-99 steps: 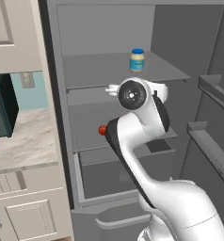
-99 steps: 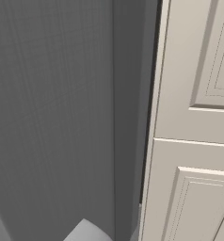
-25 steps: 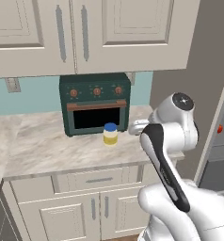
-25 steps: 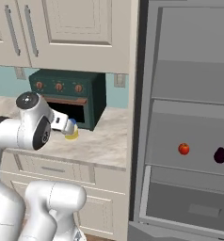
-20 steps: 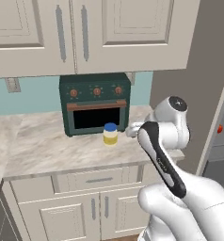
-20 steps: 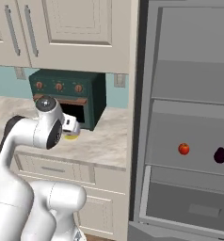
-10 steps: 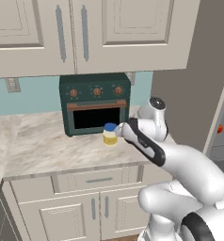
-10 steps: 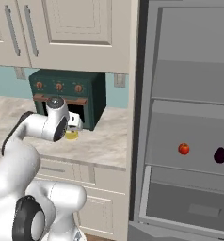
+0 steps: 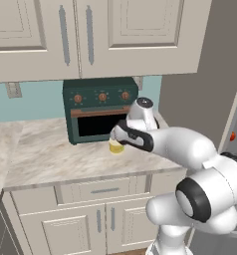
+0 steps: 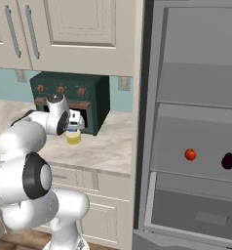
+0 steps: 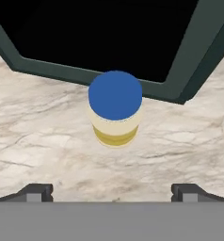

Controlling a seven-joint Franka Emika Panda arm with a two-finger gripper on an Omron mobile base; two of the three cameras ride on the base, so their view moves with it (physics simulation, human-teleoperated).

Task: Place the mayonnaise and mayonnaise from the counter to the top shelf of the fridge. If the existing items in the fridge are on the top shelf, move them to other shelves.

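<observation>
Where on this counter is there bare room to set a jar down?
The counter is bare left of and in front of the toaster oven. It is crowded right at the oven's front, where the mayonnaise jar stands under the gripper.

The light is even and flat, as rendered scenes tend to be, with no single lamp to trace. The counter (image 9: 51, 154) looks bright and clean, and the jar (image 11: 115, 109) throws only a faint soft shadow on the stone. The oven (image 9: 98, 107) opening is pure black in the hand view, with no detail inside. The fridge (image 10: 196, 122) interior is a dull uniform grey, a little darker toward its lower part. No glare shows anywhere. Edges are slightly soft and blocky, without lens bending at the borders.
</observation>
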